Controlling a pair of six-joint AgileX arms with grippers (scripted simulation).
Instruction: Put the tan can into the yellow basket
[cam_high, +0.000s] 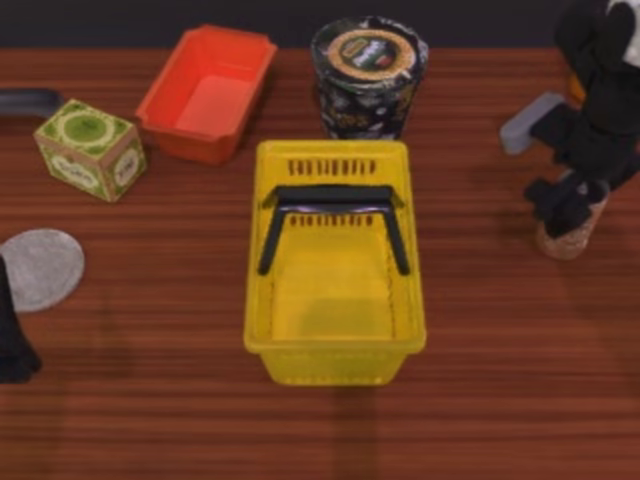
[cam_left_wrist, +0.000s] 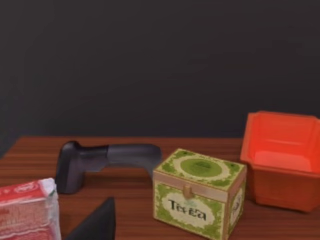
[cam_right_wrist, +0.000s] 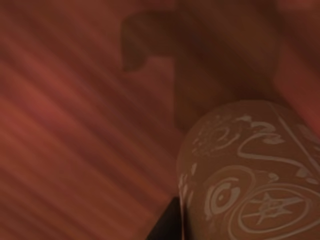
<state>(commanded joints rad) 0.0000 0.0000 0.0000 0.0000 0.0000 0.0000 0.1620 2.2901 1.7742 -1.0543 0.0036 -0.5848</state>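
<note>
The tan can (cam_high: 568, 238) stands at the right side of the table, well right of the yellow basket (cam_high: 335, 352), which sits in the middle with its black handles folded across it. My right gripper (cam_high: 570, 205) is down over the can and shut on it. In the right wrist view the can (cam_right_wrist: 250, 180) fills the near field, its pale logo showing. One dark fingertip (cam_right_wrist: 167, 227) presses against its side; the other is hidden. Whether the can rests on the wood or hangs just above it, I cannot tell. My left gripper (cam_high: 14, 345) is parked open at the left edge.
An orange-red tray (cam_high: 210, 90) and a black patterned tub (cam_high: 368, 75) stand behind the basket. A green tea box (cam_high: 90, 148), a dark scanner (cam_left_wrist: 102, 160), a grey disc (cam_high: 40, 268) and a red-white packet (cam_left_wrist: 25, 210) lie at the left. The grey block (cam_high: 530, 122) behind the can is part of my right wrist.
</note>
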